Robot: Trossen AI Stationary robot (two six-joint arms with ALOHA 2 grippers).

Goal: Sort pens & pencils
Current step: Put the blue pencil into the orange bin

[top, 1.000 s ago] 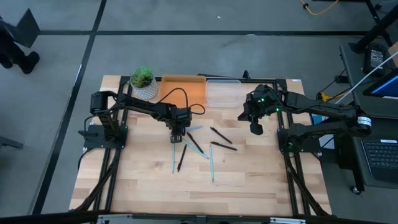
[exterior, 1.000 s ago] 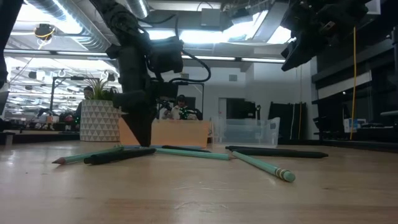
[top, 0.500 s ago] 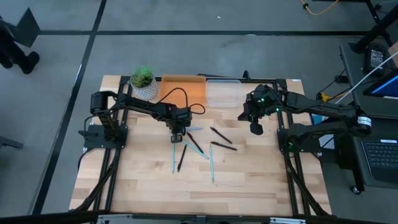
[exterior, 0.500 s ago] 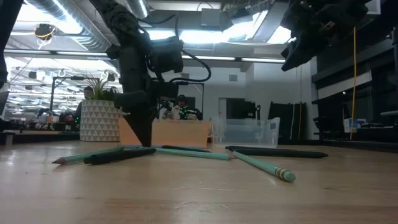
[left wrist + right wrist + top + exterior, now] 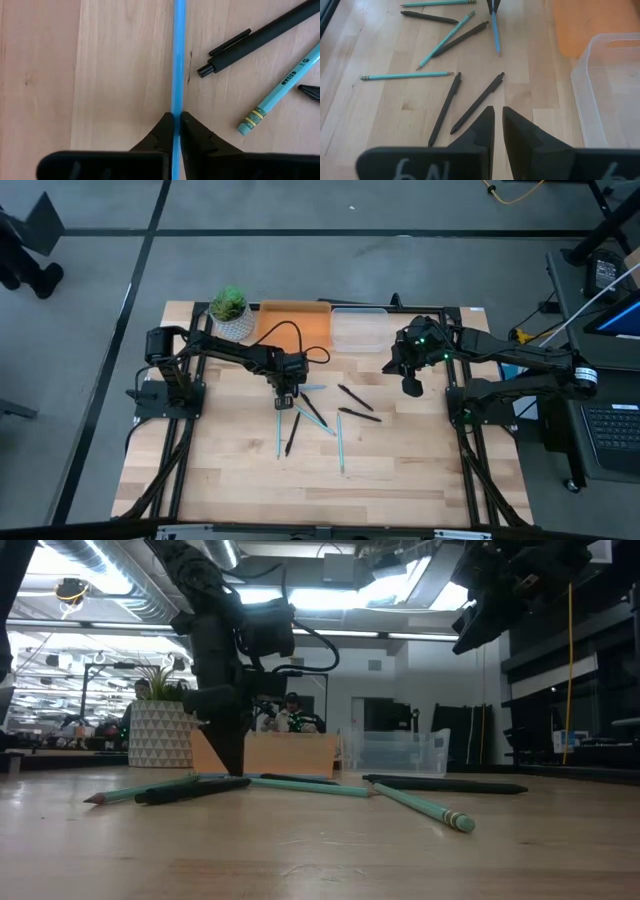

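— Left gripper [image 5: 176, 120] of ours is pinched tight on the thin bright-blue stick [image 5: 178, 55], with the fingertips [image 5: 162, 131] pressed against both of its sides, right down at the pale wooden table [image 5: 400, 470]. In the overhead view we sit at the far end of the scatter, just in front of the orange tray [image 5: 296, 323].

— And our right gripper [image 5: 498, 117]?

— We hold it raised over the far side of the table, close to the clear plastic bin [image 5: 358, 330], jaws nearly together with only a slit between them and nothing in them. It waits.

— Where do the rest lie?

— Beside our catch lie a black click pen [image 5: 260, 37] and a teal pencil with a metal band [image 5: 280, 82], both apart from the blue one. More teal pencils and black pens [image 5: 358, 414] are spread towards the table's middle.

— How do we lift well?

— We judge the grip sits near one end of the stick, so it may swing. We should rise straight up and slowly, keep the pinch firm, and clear the black pen before turning. Which container takes the blue stick, we cannot tell.
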